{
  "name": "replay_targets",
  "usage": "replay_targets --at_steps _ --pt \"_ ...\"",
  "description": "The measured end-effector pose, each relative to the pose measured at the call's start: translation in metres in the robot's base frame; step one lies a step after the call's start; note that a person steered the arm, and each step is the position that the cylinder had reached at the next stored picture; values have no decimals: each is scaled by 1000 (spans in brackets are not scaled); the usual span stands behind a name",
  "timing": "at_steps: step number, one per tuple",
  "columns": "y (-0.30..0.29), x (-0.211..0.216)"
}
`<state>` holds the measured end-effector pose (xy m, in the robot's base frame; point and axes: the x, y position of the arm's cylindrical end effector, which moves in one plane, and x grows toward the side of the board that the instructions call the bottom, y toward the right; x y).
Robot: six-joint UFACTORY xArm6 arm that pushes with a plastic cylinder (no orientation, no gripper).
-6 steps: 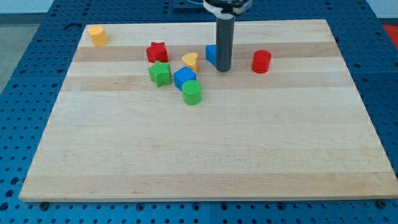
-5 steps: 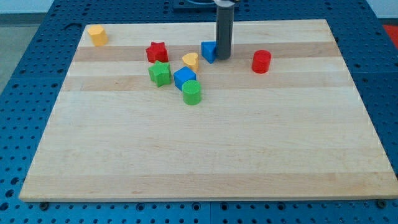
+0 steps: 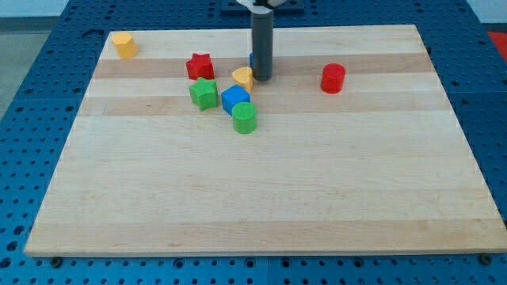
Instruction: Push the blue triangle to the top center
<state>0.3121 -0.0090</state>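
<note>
Blue pegboard bench (image 3: 47,95) under pale wooden board (image 3: 261,190). Dark rod upright near board's top centre, my tip (image 3: 261,78) down on wood; plain rod, no jaws, holding nothing. Blue triangle (image 3: 252,60) almost hidden behind rod, sliver showing at rod's left edge, touching or nearly touching. Yellow heart (image 3: 243,77) just left of tip. Red cylinder (image 3: 333,78) well right of tip.

A pale wooden desk (image 3: 261,198) fills most of the view, its top made of long planks with grain running left to right. Beneath and around it lies a blue perforated base (image 3: 24,119) dotted with regular rows of small holes. At the view's top left corner, a strip of lighter grey floor (image 3: 32,8) shows. Lighting is even and soft.
</note>
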Motion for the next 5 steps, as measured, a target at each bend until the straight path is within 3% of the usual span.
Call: replay_targets --at_steps 2,3,5 --pt "-3 -54" --pt "-6 -42" --pt "53 -35"
